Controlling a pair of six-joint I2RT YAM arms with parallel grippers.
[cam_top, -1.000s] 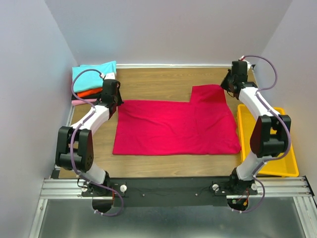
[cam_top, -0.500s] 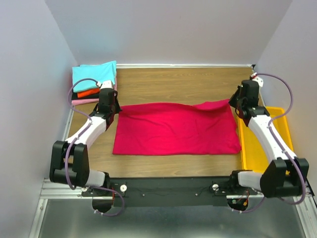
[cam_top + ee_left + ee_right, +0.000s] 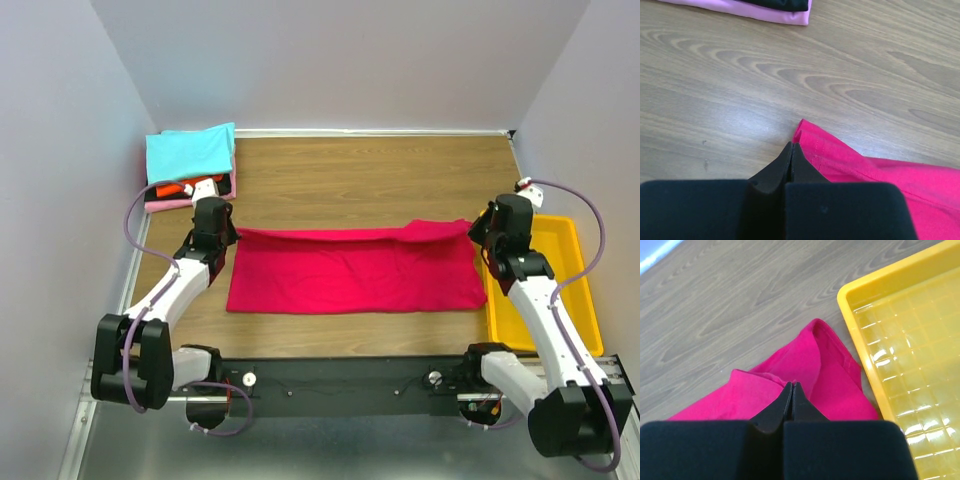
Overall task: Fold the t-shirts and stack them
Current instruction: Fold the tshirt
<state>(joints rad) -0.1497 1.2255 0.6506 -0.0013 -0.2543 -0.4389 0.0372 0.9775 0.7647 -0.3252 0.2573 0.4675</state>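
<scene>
- From above: shows a wood-grain table (image 3: 360, 170) boxed in by pale lilac walls (image 3: 330, 60) on three sides, with a metal rail (image 3: 350, 372) along the near edge.
- Finds the crimson t-shirt (image 3: 350, 280) lying as a wide band across the middle of the table, its far edge doubled toward the near side and humped at the right end.
- Puts the left gripper (image 3: 222, 238) at the shirt's far left corner and the right gripper (image 3: 474, 228) at its far right corner, just beside the yellow bin (image 3: 575, 250).
- Sets the folded pile in the far left corner, well apart from the crimson cloth: cyan t-shirt (image 3: 190, 152) on top, orange-red t-shirt (image 3: 178, 187) under it, pink t-shirt (image 3: 165, 205) lowest.
- Leaves broad bare wood between the far wall and the crimson band, and a narrower strip toward the rail.
- Left wrist: catches both fingers pressed together, pinching the crimson hem at its corner. Offers open wood ahead, up to the pink t-shirt and the black t-shirt (image 3: 775, 4) at the top edge.
- Right wrist: catches both fingers pressed together, pinching a raised crimson fold. Shows the bin's rim close on the right of the cloth and bare wood beyond.
</scene>
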